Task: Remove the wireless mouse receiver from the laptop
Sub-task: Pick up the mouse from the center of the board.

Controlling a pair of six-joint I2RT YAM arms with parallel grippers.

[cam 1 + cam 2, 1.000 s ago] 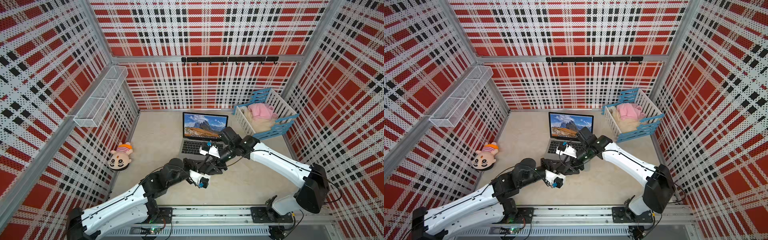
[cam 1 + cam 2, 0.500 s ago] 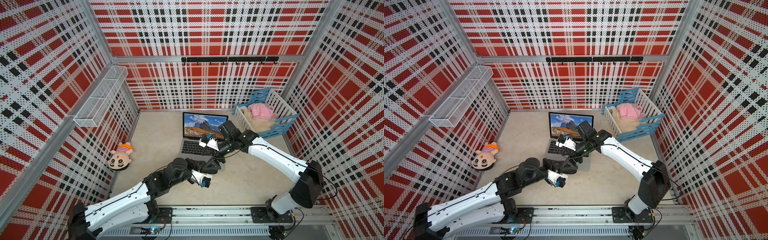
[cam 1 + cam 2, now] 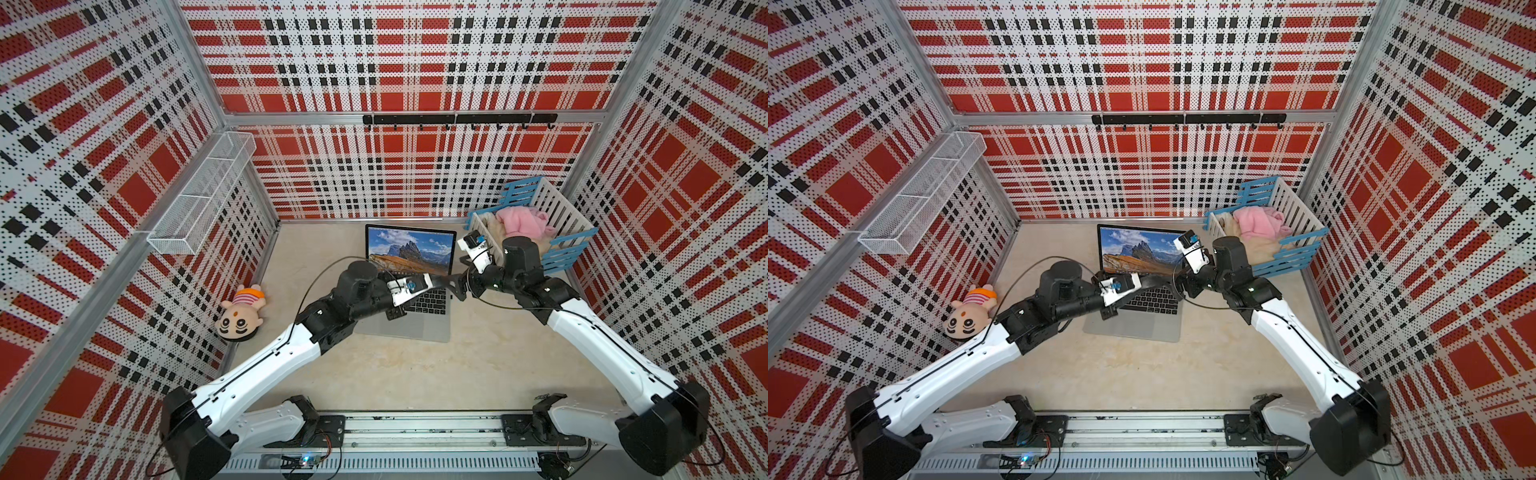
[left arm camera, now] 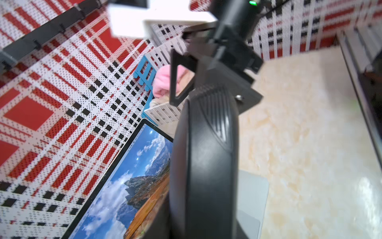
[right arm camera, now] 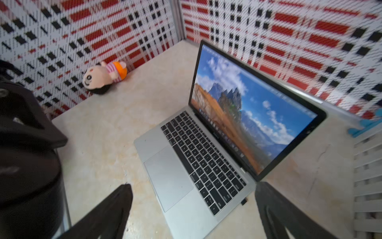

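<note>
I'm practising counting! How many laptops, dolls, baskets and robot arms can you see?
Laptop: 1
Doll: 1
Baskets: 2, wire basket, slatted crate
Robot arms: 2, left arm, right arm
Total: 6

1. 1x slim silver-grey laptop (image 3: 419, 326) w/ black keys.
2. 1x tiny black USB receiver nub (image 5: 244, 201).
3. 1x curved black plastic piece (image 4: 206, 165) w/ ribbed patch.
4. 1x plush doll (image 3: 239, 313), pink stripes & orange.
5. 1x white-and-blue slatted crate (image 3: 559, 208). Inside: 1x pink fluffy cloth (image 3: 519, 220), 1x beige fluffy cloth (image 3: 494, 222).
6. 1x white wire-mesh wall basket (image 3: 199, 199), 3 compartments.
7. 2x black hook-rail bars (image 3: 409, 119) (image 3: 505, 118).
8. 2x white-and-black robot arms: left arm (image 3: 257, 365), right arm (image 3: 602, 345).
</note>
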